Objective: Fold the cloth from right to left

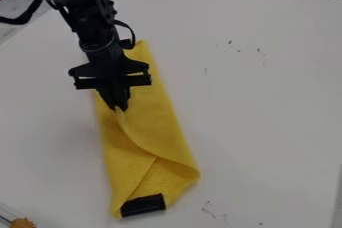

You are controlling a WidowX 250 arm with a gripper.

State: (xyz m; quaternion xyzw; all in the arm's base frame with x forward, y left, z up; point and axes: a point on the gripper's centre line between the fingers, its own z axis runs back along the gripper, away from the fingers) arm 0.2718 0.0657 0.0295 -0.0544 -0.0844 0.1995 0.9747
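Note:
The gripper [119, 108] hangs over the left-middle of the white table, its fingers shut on a pinched bit of the yellow cloth [157, 117]. The cloth lies as a long, narrow strip, slightly slanted, from behind the arm down to the lower left of the view. A raised crease runs from the fingertips down toward the lower right corner, where a layer is folded over. A black patch [143, 205] sits at the cloth's bottom end. The arm and gripper hide part of the cloth's upper left.
Small dark marks dot the white table [267, 107]. An orange-brown spiky object [23, 223] lies at the bottom left corner beside a clear edge. The table's far edge runs across the upper right, with dark things beyond.

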